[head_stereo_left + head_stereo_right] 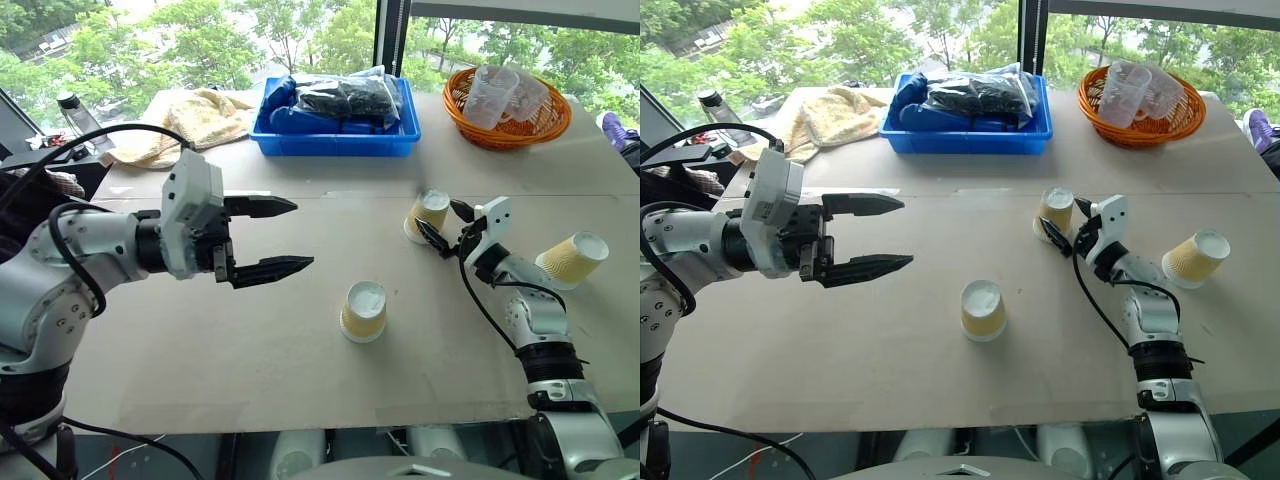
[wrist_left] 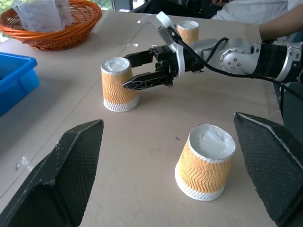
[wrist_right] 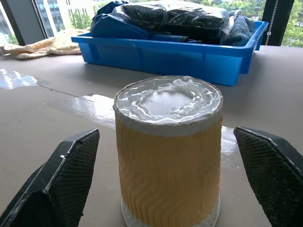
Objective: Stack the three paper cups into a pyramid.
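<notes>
Three paper cups stand upside down on the table, apart from one another: one near the middle [image 1: 363, 311], one farther back [image 1: 428, 215] and one at the right [image 1: 572, 259]. My right gripper [image 1: 434, 213] is open and low over the table, and the farther-back cup [image 3: 168, 156] stands between its fingertips without being squeezed. The left wrist view shows those fingers [image 2: 142, 81] on either side of that cup [image 2: 118, 84]. My left gripper [image 1: 305, 235] hangs open and empty above the table's left half, pointing right, well clear of the middle cup [image 2: 206, 161].
A blue bin [image 1: 335, 143] of dark bagged items sits at the back centre. An orange basket [image 1: 505, 130] holding clear plastic cups is at the back right. A yellow towel [image 1: 195, 120] and a bottle [image 1: 75, 110] lie back left. A person's sleeve [image 2: 246, 9] is beyond the table.
</notes>
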Motion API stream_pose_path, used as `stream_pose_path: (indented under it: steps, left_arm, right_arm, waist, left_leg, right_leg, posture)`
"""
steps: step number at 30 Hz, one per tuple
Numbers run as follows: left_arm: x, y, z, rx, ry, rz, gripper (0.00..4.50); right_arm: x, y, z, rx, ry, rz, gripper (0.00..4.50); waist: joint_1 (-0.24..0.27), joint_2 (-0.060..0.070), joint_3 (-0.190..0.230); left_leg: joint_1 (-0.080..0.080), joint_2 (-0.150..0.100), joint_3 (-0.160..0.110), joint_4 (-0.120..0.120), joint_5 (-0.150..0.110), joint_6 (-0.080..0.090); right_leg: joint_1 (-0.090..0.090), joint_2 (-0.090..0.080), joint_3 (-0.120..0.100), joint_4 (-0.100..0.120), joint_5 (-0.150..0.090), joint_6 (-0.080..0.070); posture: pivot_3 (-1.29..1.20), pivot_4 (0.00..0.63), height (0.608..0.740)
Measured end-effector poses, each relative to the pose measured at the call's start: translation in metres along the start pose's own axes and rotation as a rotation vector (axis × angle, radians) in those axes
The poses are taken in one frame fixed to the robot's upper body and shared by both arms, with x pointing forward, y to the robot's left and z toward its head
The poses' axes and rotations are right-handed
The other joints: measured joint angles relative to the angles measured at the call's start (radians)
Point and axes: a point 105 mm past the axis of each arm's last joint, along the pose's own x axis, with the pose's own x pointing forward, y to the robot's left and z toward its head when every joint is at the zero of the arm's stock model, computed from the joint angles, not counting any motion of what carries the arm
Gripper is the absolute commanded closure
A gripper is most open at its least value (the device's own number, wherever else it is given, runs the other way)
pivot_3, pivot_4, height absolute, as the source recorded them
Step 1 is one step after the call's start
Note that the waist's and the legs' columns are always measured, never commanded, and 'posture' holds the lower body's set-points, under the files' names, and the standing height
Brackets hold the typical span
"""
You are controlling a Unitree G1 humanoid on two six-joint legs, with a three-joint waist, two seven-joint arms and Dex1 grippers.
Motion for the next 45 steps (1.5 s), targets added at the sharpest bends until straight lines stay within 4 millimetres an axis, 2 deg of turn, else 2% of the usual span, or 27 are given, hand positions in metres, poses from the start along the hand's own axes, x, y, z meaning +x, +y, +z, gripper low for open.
stream_pose_path:
  steps: [9, 12, 16, 20, 23, 30, 33, 37, 41, 45]
  left_arm:
    - [-0.001, 0.011, 0.0, -0.006, -0.012, 0.077, 0.02]
    - [-0.001, 0.012, 0.0, -0.007, -0.012, 0.085, 0.0]
    - [-0.002, 0.015, -0.002, -0.014, -0.012, 0.096, 0.0]
    - [-0.002, 0.015, -0.003, -0.018, -0.016, 0.093, 0.0]
    - [-0.002, 0.013, -0.002, -0.013, -0.017, 0.072, 0.0]
    - [-0.001, 0.008, -0.002, 0.026, -0.023, 0.023, 0.0]
    - [0.002, 0.0, -0.003, 0.032, -0.038, -0.042, 0.0]
    - [0.005, -0.008, -0.003, 0.05, -0.042, -0.11, 0.0]
    - [0.008, -0.016, -0.003, 0.065, -0.035, -0.195, 0.0]
    - [0.012, -0.021, -0.002, 0.08, -0.031, -0.248, 0.0]
  right_arm:
    - [0.014, 0.003, 0.009, 0.002, -0.031, 0.017, 0.0]
    - [0.015, 0.005, 0.007, 0.01, -0.031, 0.019, 0.66]
    - [0.015, 0.005, 0.008, 0.0, -0.033, 0.019, 2.32]
    - [0.013, 0.008, 0.009, -0.008, -0.034, 0.041, 2.37]
    - [-0.003, 0.012, 0.011, -0.055, -0.023, 0.089, 2.37]
    - [-0.066, 0.037, 0.028, 0.016, 0.025, 0.298, 2.37]
    - [-0.097, 0.062, 0.02, 0.112, 0.11, 0.435, 2.37]
    - [-0.105, 0.081, 0.018, 0.143, 0.13, 0.496, 2.37]
    - [-0.101, 0.1, 0.015, 0.148, 0.126, 0.554, 2.37]
    - [-0.096, 0.108, 0.008, 0.086, 0.137, 0.576, 2.37]
  waist:
    - [0.0, 0.0, 0.0]
    - [0.0, 0.0, 0.0]
    - [0.0, 0.0, 0.0]
    - [0.0, 0.0, 0.0]
    - [0.005, 0.0, 0.0]
    - [0.004, 0.001, 0.0]
    - [0.005, 0.0, 0.0]
    - [0.0, 0.0, 0.0]
    - [0.003, 0.0, 0.0]
    - [0.005, 0.0, 0.0]
  left_leg:
    - [0.0, 0.0, 0.0, 0.0, 0.0, -0.001]
    - [0.0, 0.0, 0.0, 0.0, 0.0, -0.001]
    - [0.0, 0.0, 0.0, 0.0, 0.0, -0.001]
    - [0.0, 0.0, 0.0, 0.0, 0.0, -0.001]
    - [-0.001, 0.0, 0.0, 0.0, 0.0, -0.001]
    - [-0.001, 0.0, 0.0, 0.0, 0.0, 0.0]
    - [0.0, 0.0, 0.0, 0.0, 0.0, 0.0]
    - [0.002, 0.0, 0.002, 0.0, 0.0, 0.0]
    - [0.002, 0.0, 0.001, 0.001, 0.0, 0.0]
    - [0.001, -0.001, 0.001, 0.001, 0.0, 0.0]
  right_leg:
    - [0.0, 0.0, 0.0, 0.0, 0.002, 0.004]
    - [0.0, 0.0, 0.0, 0.0, 0.002, 0.004]
    - [0.0, 0.0, 0.0, 0.0, 0.002, 0.004]
    - [0.0, 0.0, 0.0, 0.0, 0.002, 0.004]
    - [0.0, -0.001, -0.001, 0.0, 0.002, 0.004]
    - [-0.001, -0.001, 0.0, 0.0, 0.002, 0.004]
    - [0.0, -0.001, -0.001, -0.001, 0.0, 0.0]
    - [0.001, 0.0, 0.001, 0.0, 0.0, 0.0]
    - [0.001, 0.0, 0.0, 0.001, 0.0, 0.001]
    - [0.001, 0.0, 0.0, 0.0, 0.0, 0.0]
  posture:
    - [0.0, 0.15, 0.733]
    - [0.0, 0.15, 0.733]
    - [0.0, 0.15, 0.733]
    - [0.0, 0.15, 0.733]
    - [0.0, 0.15, 0.733]
    - [0.0, 0.15, 0.733]
    - [0.0, 0.15, 0.733]
    - [0.0, 0.15, 0.733]
    - [0.0, 0.15, 0.733]
    - [0.0, 0.15, 0.733]
